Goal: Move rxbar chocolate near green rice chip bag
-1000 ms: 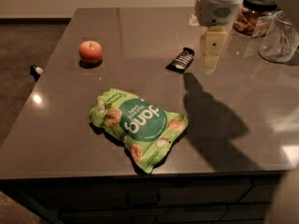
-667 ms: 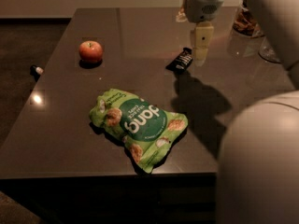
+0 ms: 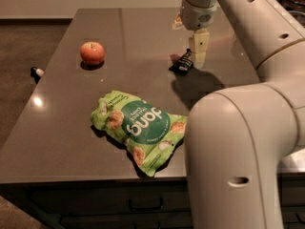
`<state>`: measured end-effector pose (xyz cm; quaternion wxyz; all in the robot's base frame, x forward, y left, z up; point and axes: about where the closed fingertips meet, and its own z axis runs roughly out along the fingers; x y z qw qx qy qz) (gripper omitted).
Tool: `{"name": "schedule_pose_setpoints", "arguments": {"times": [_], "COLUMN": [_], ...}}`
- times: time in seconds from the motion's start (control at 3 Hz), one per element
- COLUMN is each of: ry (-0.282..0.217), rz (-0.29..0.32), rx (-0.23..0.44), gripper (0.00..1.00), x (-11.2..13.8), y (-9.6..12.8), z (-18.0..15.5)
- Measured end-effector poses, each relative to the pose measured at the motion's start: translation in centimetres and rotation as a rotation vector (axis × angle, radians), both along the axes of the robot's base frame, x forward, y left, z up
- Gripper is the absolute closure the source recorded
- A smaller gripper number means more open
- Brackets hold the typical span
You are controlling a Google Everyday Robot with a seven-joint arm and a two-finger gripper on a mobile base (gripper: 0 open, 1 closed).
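Note:
The rxbar chocolate (image 3: 182, 62) is a small black wrapper with white text, lying on the dark table (image 3: 66, 123) right of centre, toward the back. The gripper (image 3: 198, 51) hangs from the white arm just right of the bar and above its right end, its pale finger pointing down beside it. The green rice chip bag (image 3: 138, 128) lies crinkled near the table's front edge, with a dark-green circle and white "dang" lettering. It is well in front of the bar and apart from it.
A red apple (image 3: 92, 52) sits at the back left of the table. A small dark object (image 3: 36, 72) lies off the table's left edge. The robot's large white arm (image 3: 238, 142) fills the right foreground and hides that side of the table.
The gripper has moved left and down toward the bar's right end. The arm has swung in and now fills the right foreground. The bar, bag and apple have not moved.

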<state>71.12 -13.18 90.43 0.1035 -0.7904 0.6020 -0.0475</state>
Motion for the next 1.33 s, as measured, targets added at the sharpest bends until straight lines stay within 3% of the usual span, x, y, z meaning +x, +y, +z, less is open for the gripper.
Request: {"name": "schedule_pose_setpoints", "arguments": {"times": [0.67, 1.33], "ry": [0.056, 0.097], "rz": [0.043, 0.058], "rx": [-0.068, -0.106], "gripper": [0.01, 0.45], "x": [2.0, 2.3], "y": [-2.0, -2.4], "z": [-4.6, -6.3]}}
